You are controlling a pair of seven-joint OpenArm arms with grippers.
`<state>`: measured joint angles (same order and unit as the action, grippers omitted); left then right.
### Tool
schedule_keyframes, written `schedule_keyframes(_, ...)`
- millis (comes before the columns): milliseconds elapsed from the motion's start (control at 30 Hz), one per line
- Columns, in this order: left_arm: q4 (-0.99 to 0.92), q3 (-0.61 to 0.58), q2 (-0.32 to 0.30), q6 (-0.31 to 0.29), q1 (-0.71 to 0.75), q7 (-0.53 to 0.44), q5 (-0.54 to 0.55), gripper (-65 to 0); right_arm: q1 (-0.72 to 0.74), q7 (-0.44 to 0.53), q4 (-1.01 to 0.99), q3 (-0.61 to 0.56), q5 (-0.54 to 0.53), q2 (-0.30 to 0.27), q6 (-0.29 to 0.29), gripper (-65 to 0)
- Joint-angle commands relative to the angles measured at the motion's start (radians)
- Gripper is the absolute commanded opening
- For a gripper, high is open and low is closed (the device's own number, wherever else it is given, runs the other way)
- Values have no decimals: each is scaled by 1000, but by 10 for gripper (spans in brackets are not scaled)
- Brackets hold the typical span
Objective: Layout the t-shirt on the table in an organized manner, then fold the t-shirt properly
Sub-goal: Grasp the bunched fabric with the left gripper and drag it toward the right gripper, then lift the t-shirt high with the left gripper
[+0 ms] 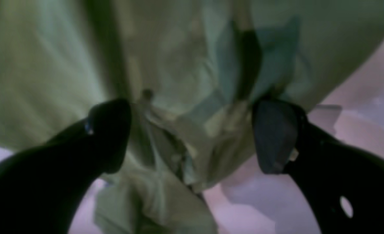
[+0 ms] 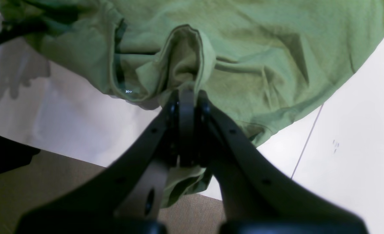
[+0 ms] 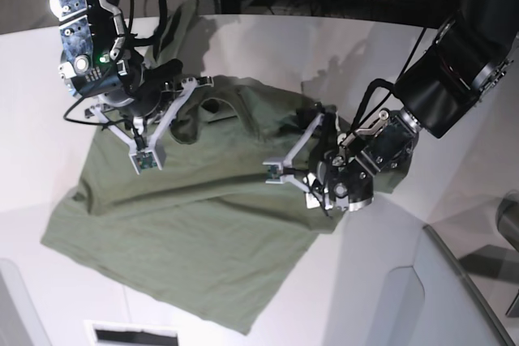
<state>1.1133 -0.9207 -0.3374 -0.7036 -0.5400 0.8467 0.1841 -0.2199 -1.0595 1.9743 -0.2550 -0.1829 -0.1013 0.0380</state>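
T-shirt (image 3: 186, 224) spread rumpled across the white bench (image 3: 454, 200); right end effector (image 2: 188, 97) pressed together, pinching a fold of cloth near the collar; left end effector (image 1: 192, 136) spread wide over bunched fabric, apparently not gripping, view blurred.

Count of items in view: one t-shirt (image 3: 186, 232), olive green, across the centre and lower left of the base view. One white table (image 3: 454, 151) beneath it. Two robot arms, each with one gripper: right gripper (image 3: 174, 91) at upper left, left gripper (image 3: 320, 147) at centre right.
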Motion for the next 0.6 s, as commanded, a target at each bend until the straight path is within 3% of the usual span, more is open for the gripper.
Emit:
schedule_keyframes(0, 18, 9, 1, 5, -36, -2, 1, -107, 9, 17, 15, 3, -4, -2, 3, -650)
schedule_keyframes(133, 6, 5, 2, 5, -64, -2, 1, -202, 9, 17, 15, 3, -4, -2, 3, -650)
schedule_keyframes(567, -78, 7, 33, 5, -70, -4, 2, -209, 10, 17, 15, 3, -4, -2, 3, -650)
